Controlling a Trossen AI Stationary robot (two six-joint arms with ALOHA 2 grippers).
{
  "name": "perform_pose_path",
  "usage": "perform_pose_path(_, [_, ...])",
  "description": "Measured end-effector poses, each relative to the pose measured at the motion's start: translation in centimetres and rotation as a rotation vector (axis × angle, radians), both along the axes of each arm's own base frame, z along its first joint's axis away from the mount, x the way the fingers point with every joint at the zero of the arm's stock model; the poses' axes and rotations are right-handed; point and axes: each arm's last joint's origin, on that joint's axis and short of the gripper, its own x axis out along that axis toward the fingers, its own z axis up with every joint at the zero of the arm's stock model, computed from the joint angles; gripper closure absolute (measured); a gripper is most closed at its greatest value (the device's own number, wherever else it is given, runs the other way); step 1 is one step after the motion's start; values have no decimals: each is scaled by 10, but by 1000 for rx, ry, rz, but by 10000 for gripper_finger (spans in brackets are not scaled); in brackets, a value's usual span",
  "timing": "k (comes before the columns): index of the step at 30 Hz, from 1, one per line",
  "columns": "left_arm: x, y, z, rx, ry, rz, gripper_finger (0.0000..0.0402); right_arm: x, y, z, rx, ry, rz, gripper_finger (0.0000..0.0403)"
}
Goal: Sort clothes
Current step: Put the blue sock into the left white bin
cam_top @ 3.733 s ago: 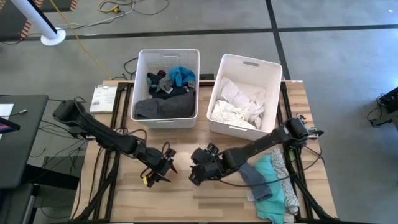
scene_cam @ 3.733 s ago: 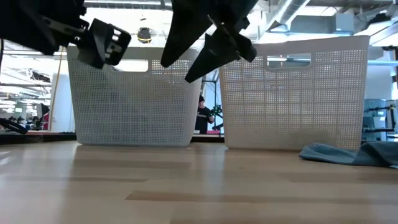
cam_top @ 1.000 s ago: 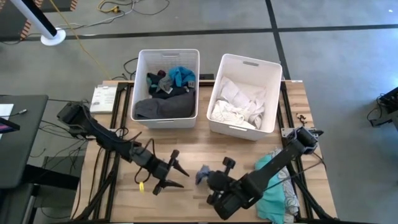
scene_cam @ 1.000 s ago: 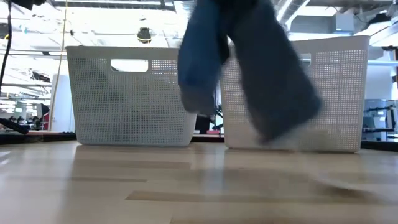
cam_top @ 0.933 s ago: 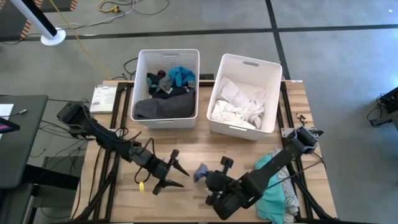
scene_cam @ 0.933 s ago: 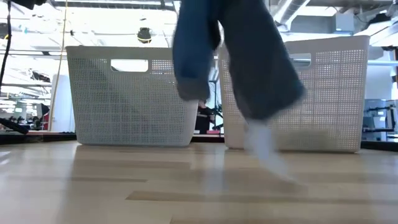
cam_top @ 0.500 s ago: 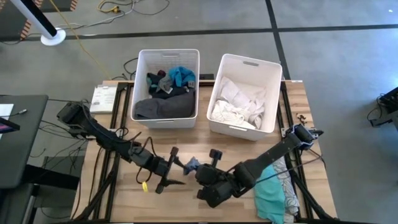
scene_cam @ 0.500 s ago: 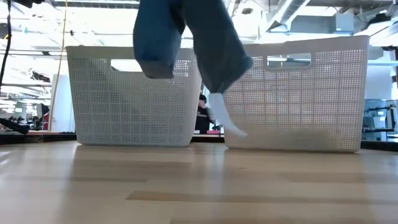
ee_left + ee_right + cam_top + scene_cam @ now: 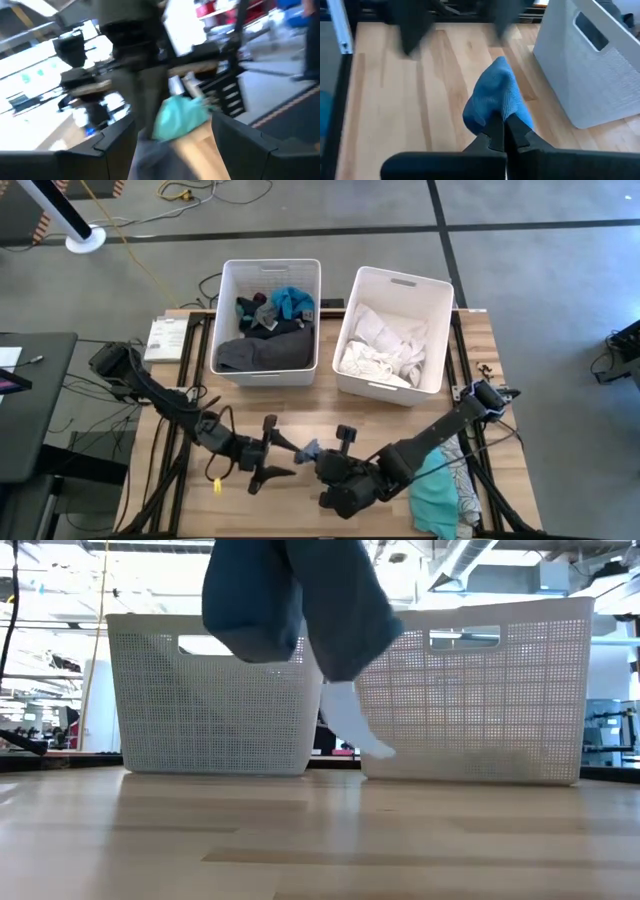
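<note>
- Two white bins stand at the back of the table: the left bin [image 9: 228,320] holds dark, grey and blue pieces, the right bin [image 9: 440,330] holds white ones.
- Lower centre of the high view: the right gripper [image 9: 306,450] is pinched shut on a blue garment [image 9: 307,448], lifted clear of the table [image 9: 300,510].
- Seen from the right wrist view, the blue garment [image 9: 495,97] bunches up in a soft fold directly above the closed fingertips; its knit looks fine-ribbed.
- Across the upper centre of the low view the same piece hangs in two dark-blue lobes, with a small white part [image 9: 352,720] dangling below; whether that is a trim or a second fabric cannot be told.
- Left gripper [image 9: 272,448] sits just beside the blue garment, its fingers spread wide and empty, pointing toward the cloth.
- More clothes wait at lower right of the high view, a teal pile [image 9: 435,495] lying on the table edge beside the right arm.
- Handling judgement: the fabric looks light, limp and easily creased, not fragile or slippery; it will sag and swing from any single grip.
- A pinch on a bunched fold near the middle, as now, seems safest; holding an edge would probably let the rest trail.
- By colour, the blue piece likely belongs in the left bin.
</note>
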Motion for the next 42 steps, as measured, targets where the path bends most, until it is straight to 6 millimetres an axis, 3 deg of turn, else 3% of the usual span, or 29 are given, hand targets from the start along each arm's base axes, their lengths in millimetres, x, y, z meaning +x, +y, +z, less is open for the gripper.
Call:
perform_pose_path(5, [6, 11, -4, -33, 49, 75, 154, 0, 1, 1, 5, 1, 10, 403])
perform_pose_path(14, [15, 25, -11, -146, 145, -16, 169, 2, 2, 2, -9, -5, 47, 403])
perform_pose_path(18, [15, 26, -11, -118, 138, -15, 231, 2, 2, 3, -8, -8, 49, 403])
perform_pose_path(25, [15, 25, -12, -46, 138, -36, 376, 3, 1, 2, 11, 5, 64, 401])
perform_pose_path(29, [16, 23, -7, -14, 115, -46, 397, 3, 1, 2, 15, 6, 64, 390])
perform_pose_path(36, [20, 21, 3, 89, 147, -39, 399, 1, 3, 2, -14, -3, 44, 341])
perform_pose_path(42, [14, 28, 30, 196, 146, 50, 400, -8, 6, 1, -131, -11, -25, 252])
